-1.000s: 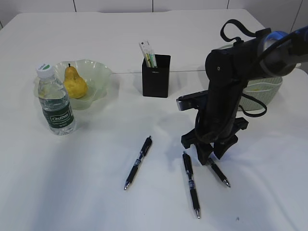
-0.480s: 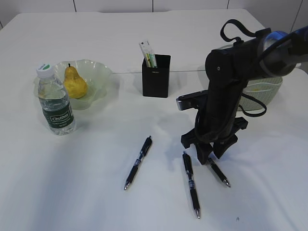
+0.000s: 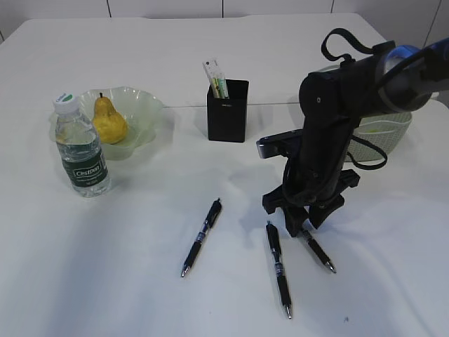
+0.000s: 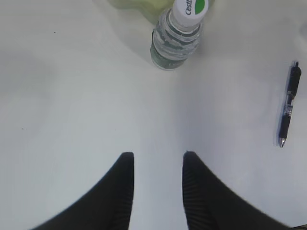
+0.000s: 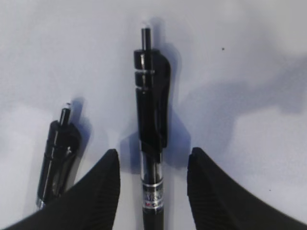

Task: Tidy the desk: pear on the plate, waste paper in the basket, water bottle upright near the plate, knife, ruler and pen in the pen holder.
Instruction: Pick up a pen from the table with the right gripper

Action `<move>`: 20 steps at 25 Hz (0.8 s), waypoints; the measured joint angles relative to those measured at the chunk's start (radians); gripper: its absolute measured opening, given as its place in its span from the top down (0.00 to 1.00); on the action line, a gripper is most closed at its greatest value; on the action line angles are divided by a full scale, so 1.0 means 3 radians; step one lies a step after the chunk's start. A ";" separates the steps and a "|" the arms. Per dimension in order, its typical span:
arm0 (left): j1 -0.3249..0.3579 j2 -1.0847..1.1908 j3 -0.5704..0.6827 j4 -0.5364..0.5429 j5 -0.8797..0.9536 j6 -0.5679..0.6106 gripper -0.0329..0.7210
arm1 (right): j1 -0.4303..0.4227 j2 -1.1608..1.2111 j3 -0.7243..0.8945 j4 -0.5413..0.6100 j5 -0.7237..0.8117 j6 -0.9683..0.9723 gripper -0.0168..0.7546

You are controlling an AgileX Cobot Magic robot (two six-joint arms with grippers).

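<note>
Right wrist view: right pincer [image 5: 152, 165] spread astride a pen [image 5: 152, 143], bare table [image 5: 249, 72] beyond.

Three pens [image 3: 202, 237] [image 3: 278, 269] [image 3: 319, 254]; one bottle [image 3: 80, 148], pear [image 3: 109, 121], plate [image 3: 144, 111], holder [image 3: 228, 110], basket [image 3: 384, 130].

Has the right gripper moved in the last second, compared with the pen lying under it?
Yes, slightly. The right gripper has shifted a little, judged against the pen on the table, which has not moved. Its jaws stand open, astride that pen.
</note>
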State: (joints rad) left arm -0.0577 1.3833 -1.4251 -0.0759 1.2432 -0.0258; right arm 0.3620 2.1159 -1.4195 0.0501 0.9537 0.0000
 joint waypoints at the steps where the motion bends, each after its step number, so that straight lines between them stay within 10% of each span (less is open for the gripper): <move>1: 0.0000 0.0000 0.0000 0.0000 0.0000 0.0000 0.64 | 0.0000 0.0000 0.0000 0.0000 -0.0005 0.0000 0.50; 20: 0.0000 0.0000 0.0000 0.0000 0.0000 0.0000 0.64 | 0.0000 0.0015 -0.0006 -0.0078 -0.0171 0.0097 0.50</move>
State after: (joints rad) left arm -0.0577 1.3833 -1.4251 -0.0759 1.2432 -0.0258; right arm 0.3620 2.1203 -1.4214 0.0267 0.9024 0.0291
